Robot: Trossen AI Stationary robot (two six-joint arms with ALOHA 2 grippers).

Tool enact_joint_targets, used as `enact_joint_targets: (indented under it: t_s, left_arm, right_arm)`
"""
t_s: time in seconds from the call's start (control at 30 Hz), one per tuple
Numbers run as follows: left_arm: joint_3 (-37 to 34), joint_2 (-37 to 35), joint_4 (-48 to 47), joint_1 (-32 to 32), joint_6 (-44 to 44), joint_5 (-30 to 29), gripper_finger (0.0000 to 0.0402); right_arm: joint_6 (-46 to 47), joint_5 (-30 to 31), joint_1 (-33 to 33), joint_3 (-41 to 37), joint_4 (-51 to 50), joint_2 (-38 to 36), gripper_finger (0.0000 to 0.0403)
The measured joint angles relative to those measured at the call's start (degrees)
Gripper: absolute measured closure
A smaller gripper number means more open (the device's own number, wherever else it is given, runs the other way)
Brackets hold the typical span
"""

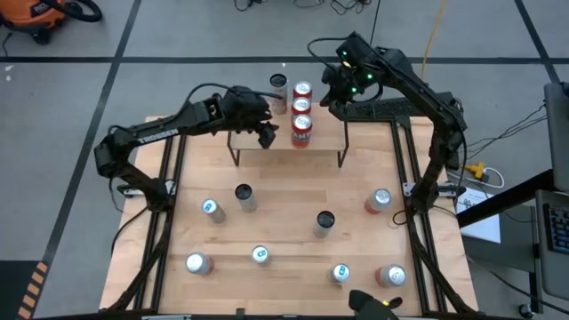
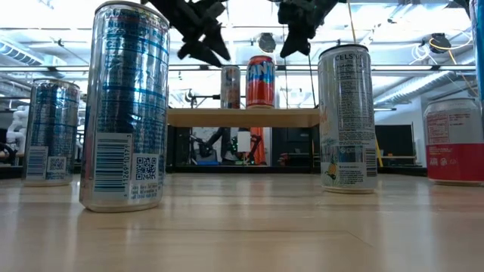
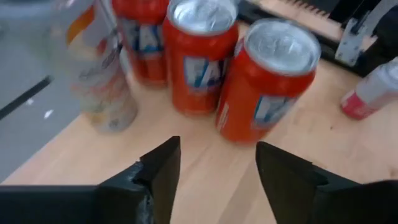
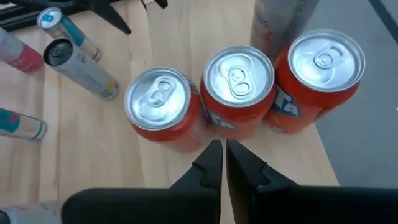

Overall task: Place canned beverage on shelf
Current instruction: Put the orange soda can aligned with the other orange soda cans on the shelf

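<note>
Three orange cans (image 1: pixel 301 108) stand upright in a row on the shelf (image 1: pixel 322 133), a light board on thin black legs at the table's far side. A slim pale can (image 1: pixel 278 86) stands beside them at the far end. My left gripper (image 1: pixel 266 135) hovers over the shelf's left part, open and empty, with the nearest orange can (image 3: pixel 264 81) just ahead of its fingers (image 3: pixel 163 165). My right gripper (image 1: pixel 334 94) hangs just to the right of the row, shut and empty, beside the cans. In the low view both grippers (image 2: pixel 203 38) (image 2: pixel 299 34) are above the shelf (image 2: pixel 242 117).
Several more cans stand upright on the tabletop nearer the front: slim ones (image 1: pixel 244 196) (image 1: pixel 324 222) (image 1: pixel 210 209) (image 1: pixel 260 255) and red-and-white ones (image 1: pixel 380 200) (image 1: pixel 392 276). In the low view, tall cans (image 2: pixel 125 106) (image 2: pixel 346 117) stand close to the camera.
</note>
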Motion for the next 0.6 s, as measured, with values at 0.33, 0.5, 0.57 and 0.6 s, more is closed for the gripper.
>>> enact_joint_targets:
  t_s: [0.33, 0.5, 0.57, 0.6]
  left_arm:
    - [0.0, 4.7, 9.6, 0.0, 2.7, -1.9, 0.0256]
    - [0.0, 6.4, 10.6, 0.0, 2.7, -2.7, 0.028]
    - [0.0, 6.4, 10.6, 0.0, 2.7, -4.1, 0.0291]
    - [0.0, 6.3, 10.8, 0.0, 2.8, -5.2, 0.0297]
  right_arm:
    - [-3.1, -2.6, -0.6, 0.0, -3.8, 1.0, 0.0403]
    - [-2.9, -2.6, -0.6, 0.0, -4.6, 1.0, 0.0403]
    - [-2.1, -2.6, -0.6, 0.0, -4.2, 1.0, 0.0403]
    - [-1.8, -2.6, -0.6, 0.0, -3.9, 1.0, 0.0403]
